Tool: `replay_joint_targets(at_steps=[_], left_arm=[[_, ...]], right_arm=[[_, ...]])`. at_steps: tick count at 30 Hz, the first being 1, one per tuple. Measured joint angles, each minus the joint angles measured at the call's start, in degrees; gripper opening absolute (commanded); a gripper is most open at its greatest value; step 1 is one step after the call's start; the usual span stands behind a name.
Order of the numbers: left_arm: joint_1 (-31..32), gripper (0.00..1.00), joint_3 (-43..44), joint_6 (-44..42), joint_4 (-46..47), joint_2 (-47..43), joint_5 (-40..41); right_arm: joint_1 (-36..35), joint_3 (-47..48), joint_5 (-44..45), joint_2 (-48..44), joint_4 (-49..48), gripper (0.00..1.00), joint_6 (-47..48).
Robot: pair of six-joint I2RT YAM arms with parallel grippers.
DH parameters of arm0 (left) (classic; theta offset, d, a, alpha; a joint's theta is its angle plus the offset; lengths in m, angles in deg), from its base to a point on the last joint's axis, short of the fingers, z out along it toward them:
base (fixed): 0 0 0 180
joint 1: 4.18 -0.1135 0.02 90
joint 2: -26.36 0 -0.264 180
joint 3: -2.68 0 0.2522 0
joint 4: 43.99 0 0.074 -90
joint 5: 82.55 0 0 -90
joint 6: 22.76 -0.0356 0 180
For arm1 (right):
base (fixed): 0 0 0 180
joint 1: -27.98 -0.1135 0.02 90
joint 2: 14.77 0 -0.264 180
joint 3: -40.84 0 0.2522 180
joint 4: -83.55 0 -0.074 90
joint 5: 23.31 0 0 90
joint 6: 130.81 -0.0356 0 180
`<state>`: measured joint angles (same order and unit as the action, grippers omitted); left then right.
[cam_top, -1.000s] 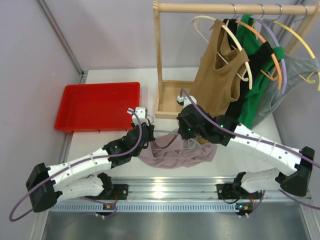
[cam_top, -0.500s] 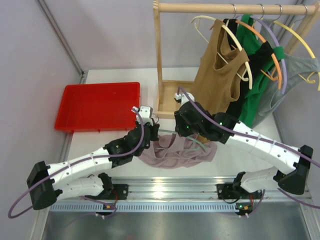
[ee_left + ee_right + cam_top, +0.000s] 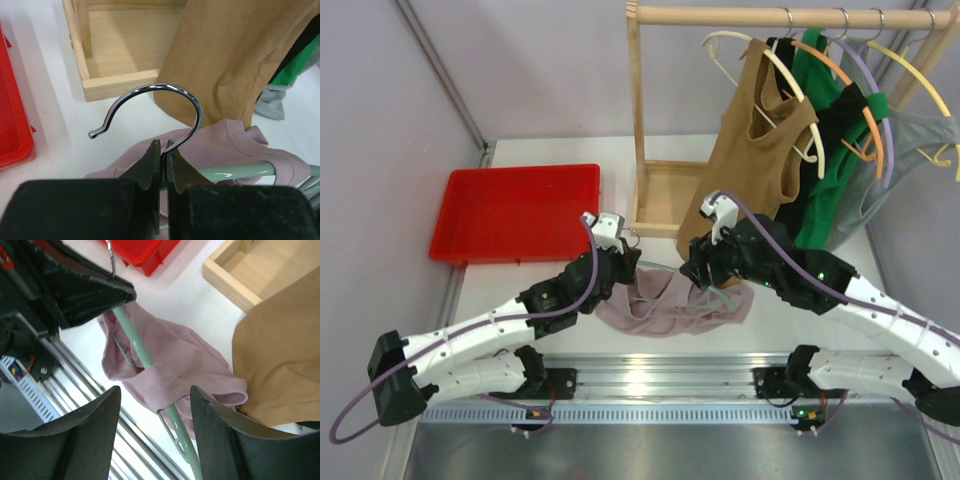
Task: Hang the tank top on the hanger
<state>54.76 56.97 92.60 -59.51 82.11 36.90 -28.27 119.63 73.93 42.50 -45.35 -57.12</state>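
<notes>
Right arm has drawn back rightward in the last half-second, wrist lifted off the cloth. Its right gripper (image 3: 155,390) is spread wide with nothing between the fingers. The left gripper (image 3: 161,145) is unchanged, jaws pinched tight on the hanger (image 3: 235,172) at the metal stem just below the hook (image 3: 165,90).

The tank top (image 3: 665,310) lies crumpled on the table (image 3: 520,285) toward the near edge, between the arms and just near of the wooden rack base (image 3: 660,195). One ribbed strap (image 3: 160,382) is looped over the hanger's mint arm. Far shoulder not visibly threaded.

Judgement: first shoulder seated, right hand freed for the second strap. Strap may slide if the hanger tips.
</notes>
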Motion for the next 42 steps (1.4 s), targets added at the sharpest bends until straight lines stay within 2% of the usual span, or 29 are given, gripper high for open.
replay_joint_targets(at_steps=[6,14,17,21,25,28,29,32,33,34,37,40,42], left_arm=[[0.04,0.00,0.00,-1.33,0.00,-1.79,-3.67],[0.04,0.00,0.00,-2.01,0.00,-3.04,-6.56],[0.04,0.00,0.04,-2.47,0.00,-3.04,-7.34],[0.04,0.00,0.63,-2.95,-0.04,-2.97,-8.07],[0.04,0.00,2.01,-3.06,-0.04,-2.86,-8.66],[0.04,0.00,2.89,-3.06,-0.02,-2.62,-9.07],[0.04,0.00,3.02,-3.06,-0.02,-2.58,-9.11],[-0.02,0.00,3.56,-3.17,-0.09,-1.95,-9.07],[-0.07,0.00,3.74,-3.17,-0.04,-1.66,-9.09],[-0.04,0.10,4.04,-3.08,-0.09,-1.46,-9.25],[0.00,0.30,5.53,-3.28,-0.50,-0.98,-9.57],[0.07,0.38,8.31,-2.95,-0.81,-0.90,-9.22],[0.09,0.39,9.51,-2.91,-0.87,-0.90,-8.83]], right_arm=[[0.28,-5.51,-5.97,-3.54,-1.20,0.62,3.50],[0.28,-7.26,-10.23,-1.09,-1.81,0.63,5.22],[0.28,-7.30,-10.80,-0.11,-2.29,0.61,5.33],[0.28,-7.30,-11.65,0.50,-3.17,0.51,5.31],[0.28,-7.76,-11.69,0.72,-3.89,0.47,5.25],[0.28,-8.07,-11.61,0.76,-3.87,0.33,5.25],[0.28,-8.07,-11.47,0.74,-3.93,0.19,5.22],[0.00,-8.07,-12.61,0.52,-4.22,0.00,5.29],[-0.28,-8.07,-12.63,0.22,-4.26,0.00,5.03],[-0.28,-8.07,-12.39,-0.09,-4.07,0.00,4.94],[-0.24,-8.04,-11.65,-1.46,-3.96,0.00,4.48],[-0.20,-7.93,-9.20,-3.10,-2.91,0.00,3.65],[-0.20,-7.56,-7.82,-4.02,-1.55,0.00,3.39]])
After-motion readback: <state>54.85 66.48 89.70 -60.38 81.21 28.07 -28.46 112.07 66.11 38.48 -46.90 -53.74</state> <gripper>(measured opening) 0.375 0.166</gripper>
